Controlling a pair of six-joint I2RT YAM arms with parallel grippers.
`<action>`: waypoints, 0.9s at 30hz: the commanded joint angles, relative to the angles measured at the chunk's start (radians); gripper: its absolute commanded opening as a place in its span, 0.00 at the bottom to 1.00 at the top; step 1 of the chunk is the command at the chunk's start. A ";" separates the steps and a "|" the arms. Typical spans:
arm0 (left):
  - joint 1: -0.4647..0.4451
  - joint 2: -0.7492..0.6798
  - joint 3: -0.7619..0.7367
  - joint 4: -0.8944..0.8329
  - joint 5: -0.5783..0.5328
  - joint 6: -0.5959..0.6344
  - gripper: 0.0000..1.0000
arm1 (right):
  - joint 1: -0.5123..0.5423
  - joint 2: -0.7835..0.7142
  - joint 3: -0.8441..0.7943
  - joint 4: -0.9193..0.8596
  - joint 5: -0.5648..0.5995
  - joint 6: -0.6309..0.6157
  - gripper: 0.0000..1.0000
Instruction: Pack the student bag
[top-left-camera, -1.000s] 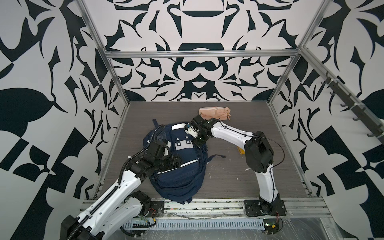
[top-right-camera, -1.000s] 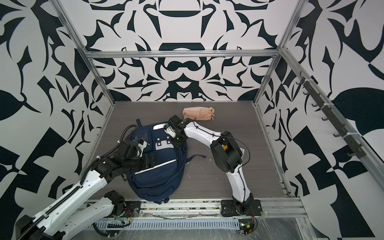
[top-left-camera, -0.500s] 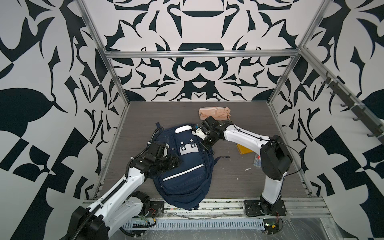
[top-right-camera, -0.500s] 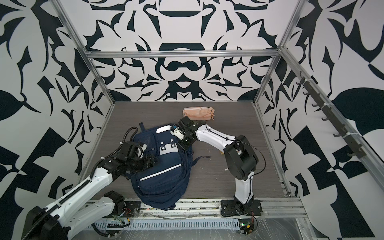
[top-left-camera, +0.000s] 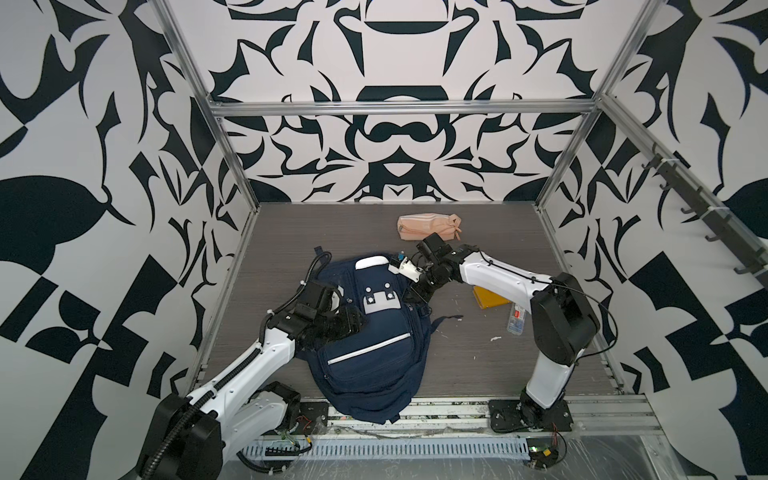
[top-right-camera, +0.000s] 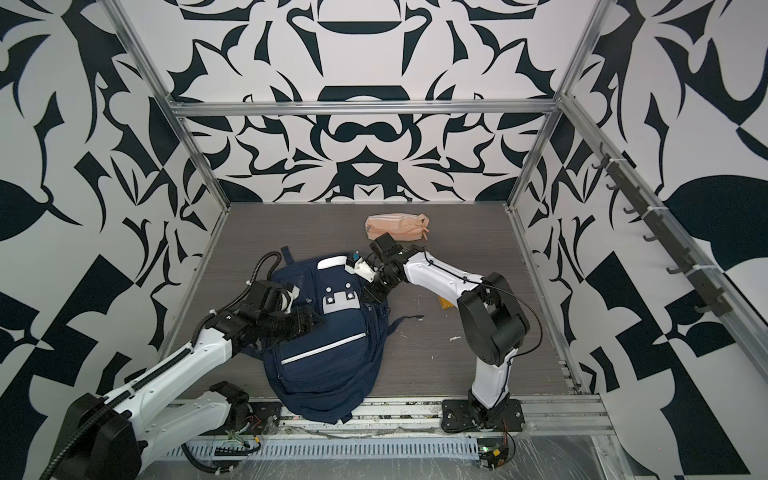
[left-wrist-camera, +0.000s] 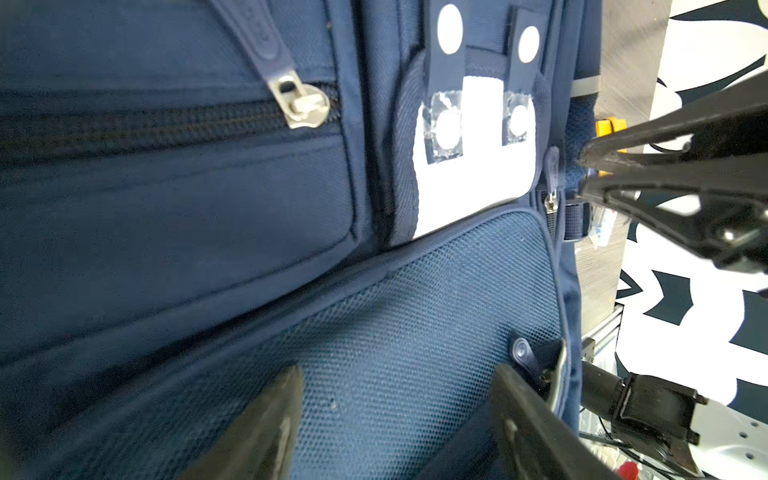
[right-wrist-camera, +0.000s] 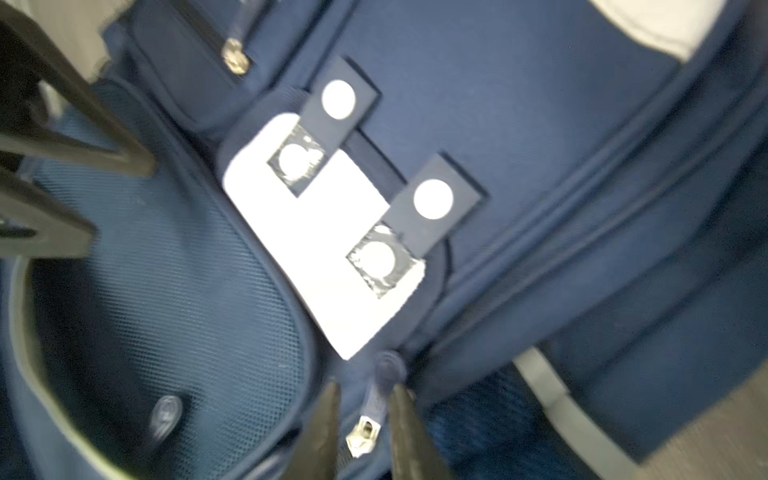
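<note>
Shows the student bag (top-left-camera: 370, 345) lying front-up on the table (top-left-camera: 457, 365), long axis running from the near edge toward the far wall, grey patch (top-left-camera: 378, 300) toward the far end. Places the zip pull (right-wrist-camera: 376, 399) on the flank facing the right arm, just beside that patch and directly ahead of the right gripper (right-wrist-camera: 365, 388), tab aligned between the two fingers. Jaws slightly parted, straddling the tab without visibly clamping it. Marks the right arm as the one nearer the tab: reaching in low from the right, forearm nearly level, wrist angled down onto the bag's edge. Sets the left gripper (left-wrist-camera: 398, 370) over the mesh panel (left-wrist-camera: 374, 299) on the opposite side, fingers spread wide, holding nothing; impossible to tell whether touching or just above. Locates the peach pouch (top-left-camera: 428, 226) well apart on the far side, outside the bag. Judged next — closing on the tab and drawing it along the zip line.
</note>
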 joint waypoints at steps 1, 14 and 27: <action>0.006 0.000 -0.016 0.008 0.020 0.012 0.74 | -0.002 -0.011 0.020 -0.019 -0.058 -0.047 0.36; 0.011 0.018 -0.005 0.015 0.033 0.014 0.74 | -0.002 0.056 0.079 -0.066 0.044 -0.117 0.36; 0.014 0.024 -0.009 0.021 0.046 -0.001 0.74 | -0.002 0.101 0.098 -0.127 0.077 -0.205 0.27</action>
